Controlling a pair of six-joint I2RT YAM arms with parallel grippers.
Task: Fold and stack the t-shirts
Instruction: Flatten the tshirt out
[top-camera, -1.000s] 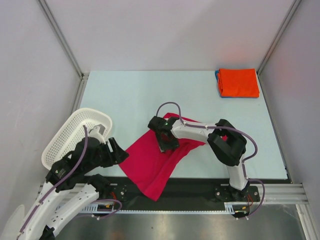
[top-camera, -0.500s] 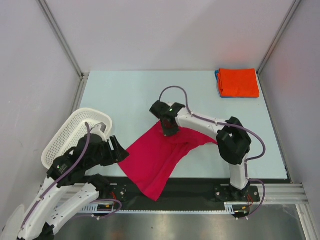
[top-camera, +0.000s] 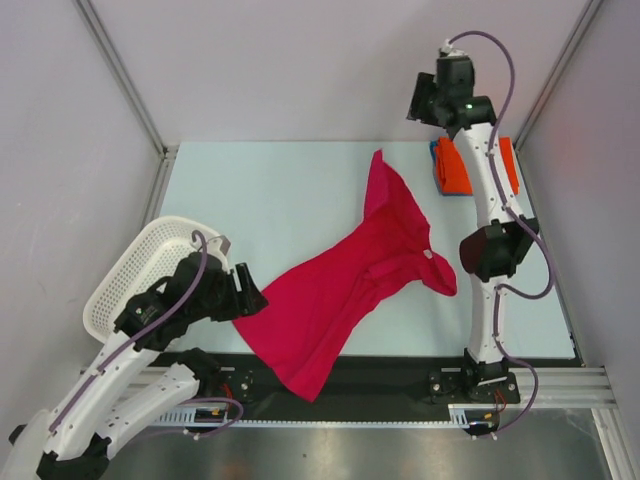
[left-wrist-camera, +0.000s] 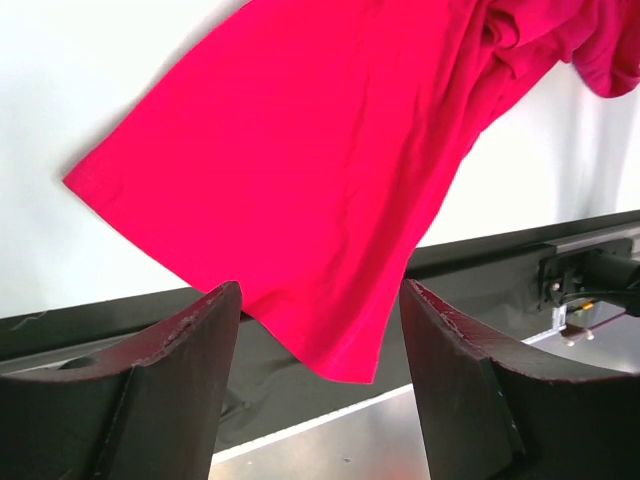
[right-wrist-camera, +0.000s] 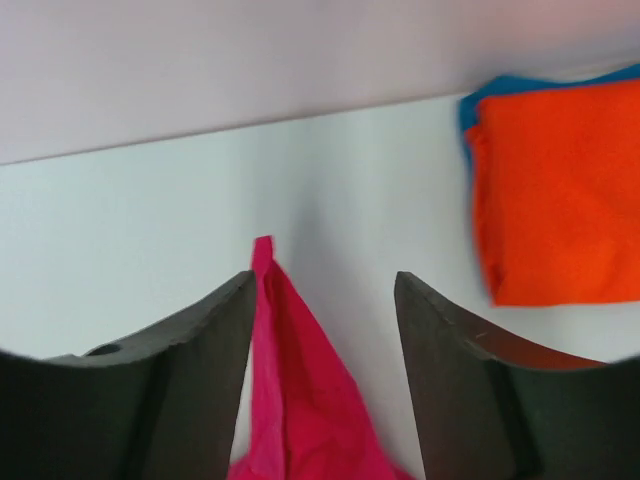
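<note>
The crimson t-shirt (top-camera: 345, 285) lies unfolded, stretched diagonally from the table's front edge to a pointed tip at the back centre. My right gripper (top-camera: 428, 102) is raised high above the back right, open, with that tip showing below its fingers in the right wrist view (right-wrist-camera: 265, 300). The orange t-shirt (top-camera: 505, 165) lies folded on the blue one (top-camera: 437, 160) in the back right corner, partly behind my right arm; both show in the right wrist view, orange (right-wrist-camera: 555, 200) on blue (right-wrist-camera: 520, 85). My left gripper (top-camera: 250, 295) is open and empty beside the crimson shirt's (left-wrist-camera: 330, 160) left corner.
A white perforated basket (top-camera: 140, 265) stands at the left edge, close to my left arm. The crimson shirt's lower end hangs over the black front rail (top-camera: 400, 365). Grey walls enclose the table on three sides.
My right arm has swung from the middle of the crimson shirt up to the back right, drawing one end of it toward the back. My left gripper has moved slightly toward the shirt.
</note>
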